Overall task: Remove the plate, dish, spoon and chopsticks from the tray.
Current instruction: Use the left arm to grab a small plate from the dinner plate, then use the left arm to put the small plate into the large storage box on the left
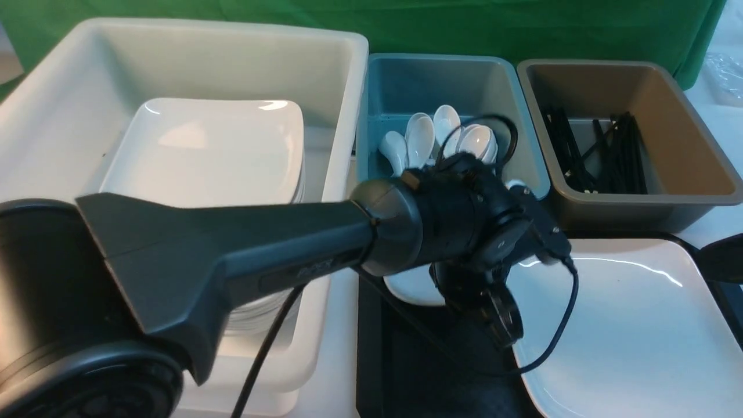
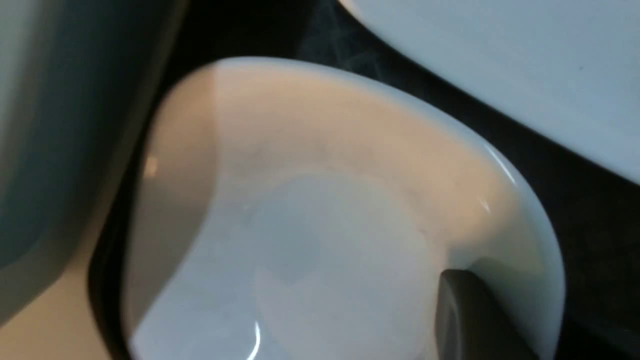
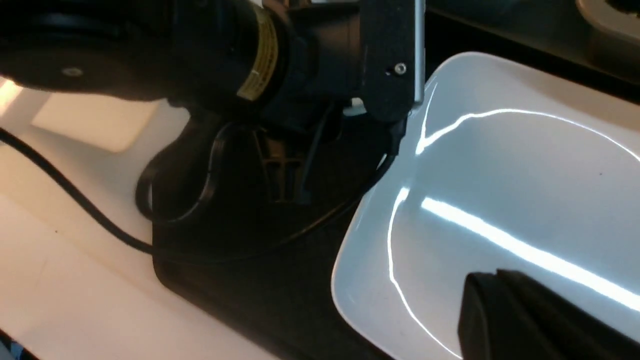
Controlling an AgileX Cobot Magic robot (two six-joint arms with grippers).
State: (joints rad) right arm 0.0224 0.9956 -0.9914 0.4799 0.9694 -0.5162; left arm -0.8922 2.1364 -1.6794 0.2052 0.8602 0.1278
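My left gripper [image 1: 455, 290] hangs over the small glossy white dish [image 2: 310, 240] with one dark finger [image 2: 475, 320] just inside its rounded rim, but I cannot tell whether my jaws are apart or gripping. My right gripper [image 3: 525, 320], pressed together, hovers above the large glossy square plate [image 1: 627, 325]. Dish and plate sit side by side on the black textured tray [image 1: 406, 377]; beyond it a white tub [image 1: 58, 116] holds stacked plates [image 1: 215, 145], a teal bin [image 1: 383, 87] white spoons [image 1: 429, 136], and a brown bin [image 1: 667, 93] black chopsticks [image 1: 603, 151].
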